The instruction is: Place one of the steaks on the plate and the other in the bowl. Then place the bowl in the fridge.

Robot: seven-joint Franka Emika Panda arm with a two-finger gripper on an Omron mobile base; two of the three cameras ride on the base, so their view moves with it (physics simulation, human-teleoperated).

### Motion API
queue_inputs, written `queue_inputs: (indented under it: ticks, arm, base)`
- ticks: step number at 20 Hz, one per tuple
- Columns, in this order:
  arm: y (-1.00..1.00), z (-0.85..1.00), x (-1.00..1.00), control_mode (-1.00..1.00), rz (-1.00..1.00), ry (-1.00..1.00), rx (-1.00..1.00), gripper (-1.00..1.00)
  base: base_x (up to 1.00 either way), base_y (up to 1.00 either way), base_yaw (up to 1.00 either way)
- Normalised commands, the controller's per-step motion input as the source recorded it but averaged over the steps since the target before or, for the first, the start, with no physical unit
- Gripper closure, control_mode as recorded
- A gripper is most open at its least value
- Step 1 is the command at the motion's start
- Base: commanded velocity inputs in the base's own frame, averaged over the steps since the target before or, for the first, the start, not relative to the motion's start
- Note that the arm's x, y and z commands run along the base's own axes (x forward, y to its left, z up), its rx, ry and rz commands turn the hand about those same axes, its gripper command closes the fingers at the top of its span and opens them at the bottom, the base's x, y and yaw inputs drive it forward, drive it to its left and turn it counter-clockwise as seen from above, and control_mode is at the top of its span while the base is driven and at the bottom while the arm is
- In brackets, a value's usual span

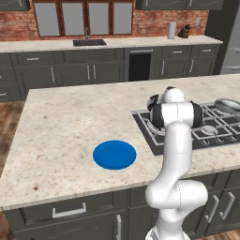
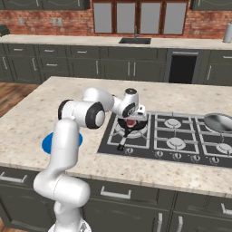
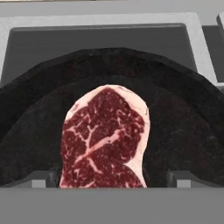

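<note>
Steak (image 3: pixel 103 138) lies flat in black frying pan (image 3: pixel 183 127), bare pan floor on both sides; raised rim rings it. Fingers (image 3: pixel 43 178) straddle the steak, spread wide. Worktop (image 1: pixel 65 122) bare around blue plate (image 1: pixel 114 154). Silver pan (image 2: pixel 219 122) sits well apart on the hob's far burner.

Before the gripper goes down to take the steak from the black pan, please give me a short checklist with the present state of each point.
1. Gripper open: ok, fingers stand wide on either side of the raw red marbled steak.
2. Steak centred between the fingers: ok in the hand view.
3. Steak lies flat in the round black frying pan: ok.
4. Flat round bright blue plate free to receive it: ok, nothing lies on it.
5. Path to the plate: cannot tell; the arm itself hides part of the counter.
6. Height above the steak: cannot tell.
</note>
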Motion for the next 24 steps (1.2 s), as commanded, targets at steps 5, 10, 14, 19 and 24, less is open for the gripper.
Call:
queue_inputs:
  ticks: [5,10,14,19,24]
  arm:
    - [0.00,-0.32,-0.03,-1.00,0.00,0.08,0.04,1.00]
    - [0.00,-0.41,-0.10,-1.00,0.00,0.07,0.07,1.00]
    - [0.00,-0.24,-0.25,-1.00,0.00,0.01,0.07,1.00]
    - [0.02,0.01,-0.63,-1.00,0.00,-0.18,0.08,1.00]
    - [0.14,0.36,-0.80,-1.00,0.03,-0.25,0.03,1.00]
  base:
    - [0.00,0.00,0.00]
    - [0.00,0.00,0.00]
    - [0.00,0.00,0.00]
    - [0.00,0.00,0.00]
    - [0.00,0.00,0.00]
